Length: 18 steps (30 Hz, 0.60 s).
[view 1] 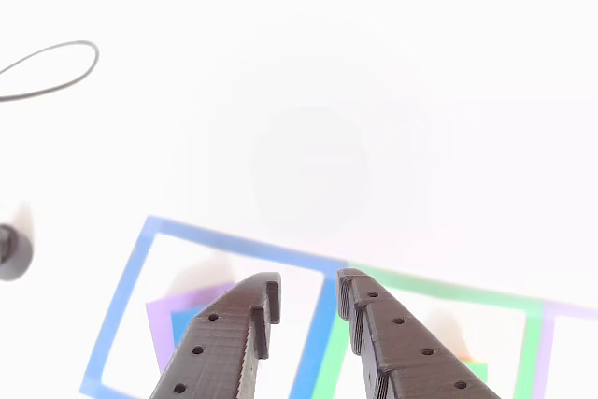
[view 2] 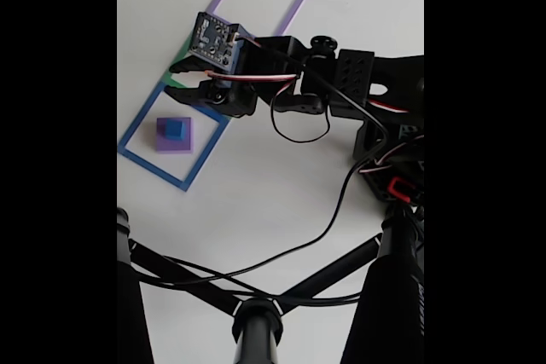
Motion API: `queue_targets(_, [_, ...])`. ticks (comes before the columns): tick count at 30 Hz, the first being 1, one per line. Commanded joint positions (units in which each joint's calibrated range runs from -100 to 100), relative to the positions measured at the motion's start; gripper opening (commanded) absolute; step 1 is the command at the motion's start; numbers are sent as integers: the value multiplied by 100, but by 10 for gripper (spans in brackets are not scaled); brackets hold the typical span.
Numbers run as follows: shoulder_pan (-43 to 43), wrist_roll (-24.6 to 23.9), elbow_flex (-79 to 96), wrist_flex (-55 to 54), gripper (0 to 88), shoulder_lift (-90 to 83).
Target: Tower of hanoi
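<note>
gripper (view 1: 308, 301) part-open, empty | blue cube (view 2: 175, 129) atop purple slab (view 2: 162, 142) | orange block (view 1: 475, 371) probably under right finger | risk: descending finger clips it

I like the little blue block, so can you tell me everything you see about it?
The blue cube is small, matte and looks like foam. It sits flat on the middle of the wider purple slab, inside the blue square outline on the white table in the fixed view. In the other view it peeks out behind the hand's left finger. Only the slab touches it; the hand is open above the green square next to it.
</note>
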Motion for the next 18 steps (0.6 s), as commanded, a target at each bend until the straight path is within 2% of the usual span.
queue_targets(1, [300, 0, -1815, 2761, 1, -472])
queue_targets(6, [654, 0, -3497, 4753, 1, -496])
queue_targets(8, [808, -287, -3979, 5206, 1, -496])
queue_targets(10, [999, -355, -4388, 5684, 1, -496])
queue_targets(14, [1345, -423, -4997, 6429, 1, -520])
queue_targets(18, [1661, -372, -5061, 6696, 1, -698])
